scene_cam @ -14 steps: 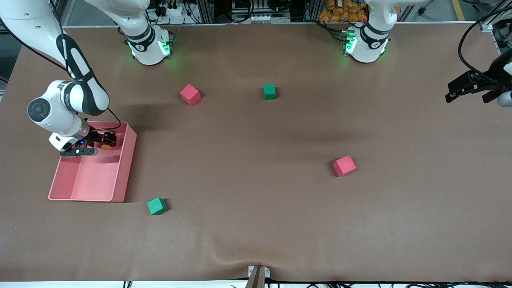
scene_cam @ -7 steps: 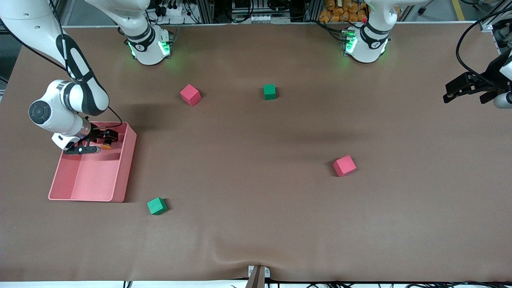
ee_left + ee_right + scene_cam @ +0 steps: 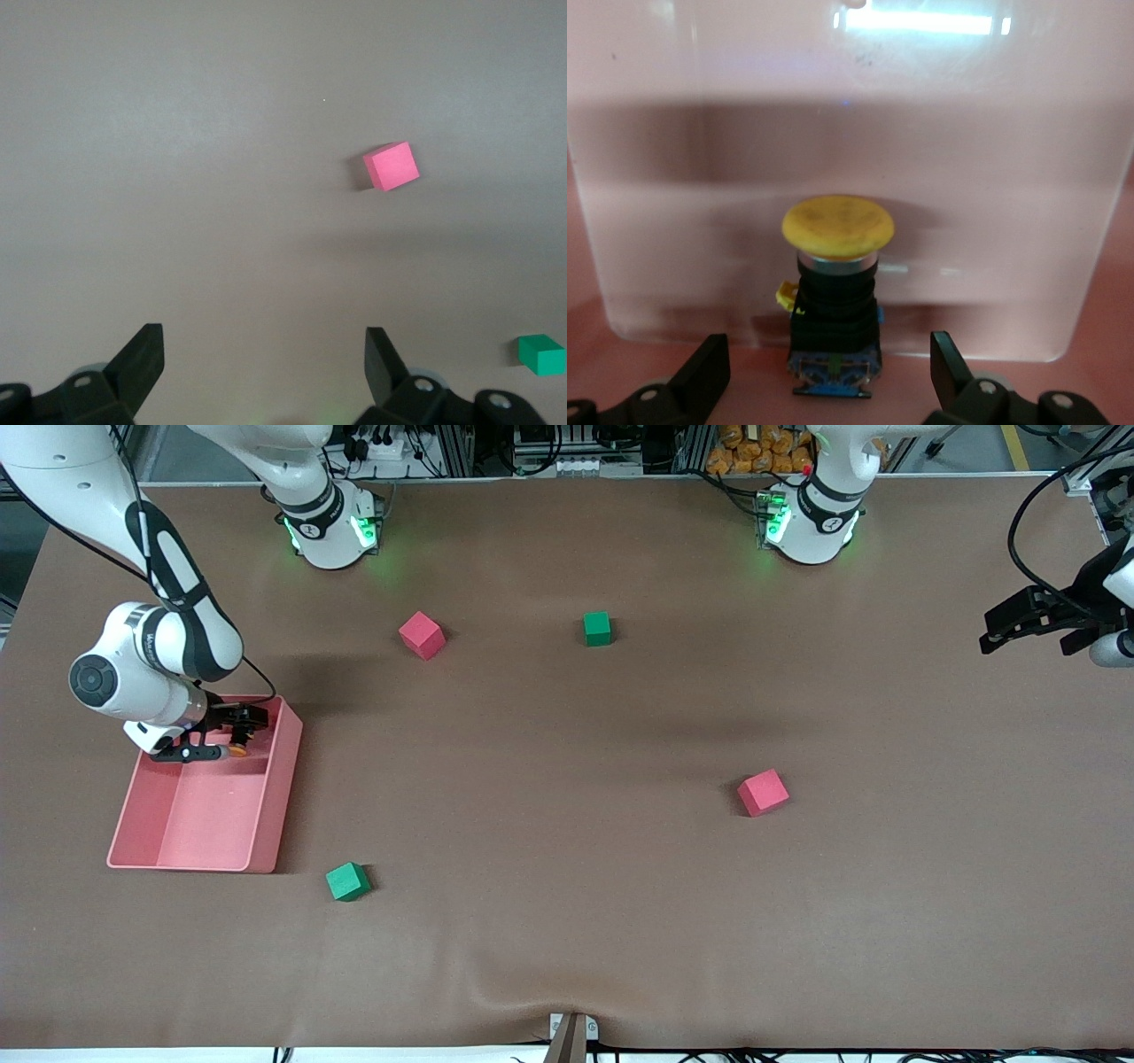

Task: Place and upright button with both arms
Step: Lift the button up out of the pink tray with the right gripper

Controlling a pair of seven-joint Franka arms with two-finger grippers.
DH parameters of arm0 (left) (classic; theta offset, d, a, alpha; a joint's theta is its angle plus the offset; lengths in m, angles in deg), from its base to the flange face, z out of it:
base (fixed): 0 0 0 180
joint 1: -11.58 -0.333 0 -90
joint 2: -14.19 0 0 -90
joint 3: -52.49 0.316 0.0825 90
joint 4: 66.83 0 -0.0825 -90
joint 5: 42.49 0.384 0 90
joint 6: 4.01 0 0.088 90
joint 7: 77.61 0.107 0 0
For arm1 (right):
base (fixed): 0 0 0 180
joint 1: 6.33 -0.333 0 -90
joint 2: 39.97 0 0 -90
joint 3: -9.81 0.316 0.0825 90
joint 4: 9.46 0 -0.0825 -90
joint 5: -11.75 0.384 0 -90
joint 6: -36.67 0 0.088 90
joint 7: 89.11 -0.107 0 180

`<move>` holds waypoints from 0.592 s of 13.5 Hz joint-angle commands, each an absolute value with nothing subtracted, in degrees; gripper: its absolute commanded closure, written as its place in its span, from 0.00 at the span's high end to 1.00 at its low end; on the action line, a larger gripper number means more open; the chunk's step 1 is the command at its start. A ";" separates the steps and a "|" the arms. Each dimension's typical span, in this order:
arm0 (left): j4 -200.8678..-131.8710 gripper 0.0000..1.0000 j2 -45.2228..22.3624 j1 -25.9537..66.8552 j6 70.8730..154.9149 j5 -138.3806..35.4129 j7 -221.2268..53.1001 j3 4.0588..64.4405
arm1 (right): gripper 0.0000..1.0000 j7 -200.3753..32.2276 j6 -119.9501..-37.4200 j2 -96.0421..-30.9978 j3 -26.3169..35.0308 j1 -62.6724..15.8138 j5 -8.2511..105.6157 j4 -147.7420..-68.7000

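Button [image 3: 835,292], orange-yellow domed cap on black body, lies inside the pink tray [image 3: 266,815] near the table edge at the right arm's end, between the spread fingers of the right gripper [image 3: 232,732]; left gripper [image 3: 264,367] waits released.

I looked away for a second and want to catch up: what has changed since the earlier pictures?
The right claw, inside the pink bin, drew back toward the robots' end of it, fingers open on either side of the button, which is not gripped and lies in the bin. The left claw, open over the table's edge, shifted only slightly. The red and green cubes and the bin stayed put.
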State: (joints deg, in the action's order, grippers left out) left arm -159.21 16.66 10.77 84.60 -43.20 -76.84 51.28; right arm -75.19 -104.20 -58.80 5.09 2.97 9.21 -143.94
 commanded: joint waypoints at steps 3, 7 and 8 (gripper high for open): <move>-158.94 1.00 16.65 10.17 84.41 -42.40 -75.77 50.91 | 1.00 -76.36 -102.46 -59.65 4.97 1.76 9.02 -144.11; -158.77 1.00 16.65 10.35 84.76 -42.49 -76.12 50.91 | 1.00 -76.27 -102.37 -61.06 5.06 1.32 9.02 -142.97; -158.77 1.00 16.65 10.43 85.20 -42.49 -76.12 50.91 | 1.00 -76.27 -102.46 -61.84 4.97 1.05 9.02 -142.36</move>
